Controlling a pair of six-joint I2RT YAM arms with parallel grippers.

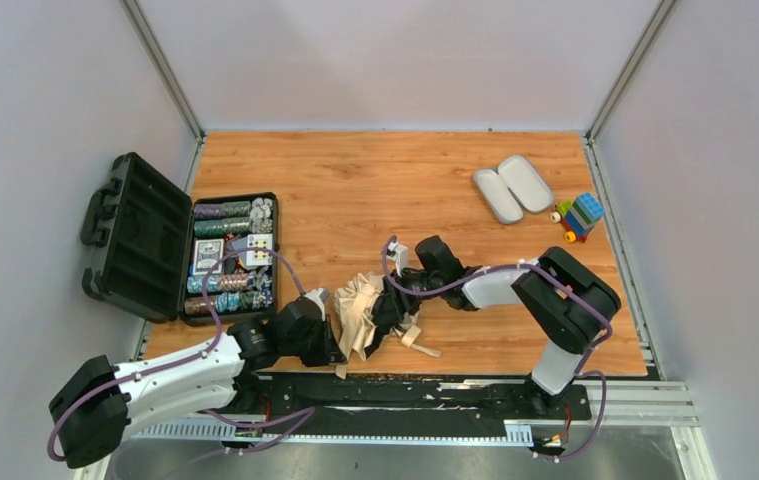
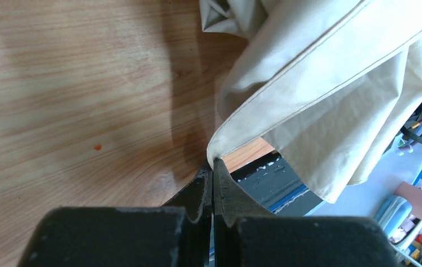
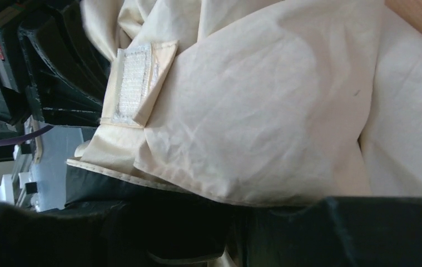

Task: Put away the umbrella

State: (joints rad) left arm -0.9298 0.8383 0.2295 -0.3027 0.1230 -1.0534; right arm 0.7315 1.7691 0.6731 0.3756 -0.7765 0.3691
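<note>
Counter (image 1: pixel 375 190): wood-grain laminate, matte, with one small orange speck (image 2: pixel 97 147) on it. Plain pale grey walls on three sides, with aluminium posts in the far corners and a rail along the near edge. No writing is readable anywhere.

Chip case (image 1: pixel 185 250): black hard plastic, open, lid swung out to its left. It holds rows of poker chips and a card deck.

Umbrella (image 1: pixel 360 310) sits right of the chip case at the counter's near edge. It's a crumpled heap of beige-tan woven fabric with stitched hems and loose folds. A strap tab with a white hook-and-loop patch (image 3: pixel 133 83) lies on top of the folds.

Left claw (image 2: pixel 213 167): black fingers pressed together, pinching a corner of the umbrella's hem, which lifts off the wood. It comes in from the chip-case side.

Right claw (image 1: pixel 393 300): on the umbrella's far side from the chip case, buried in fabric. Its wrist view is filled with cloth, and it's partly open.

Oval case (image 1: pixel 510 185): smooth lilac-grey, two halves lying flat, well right of the chip case. Toy blocks (image 1: pixel 580 215) are further right still, in mixed colours.
</note>
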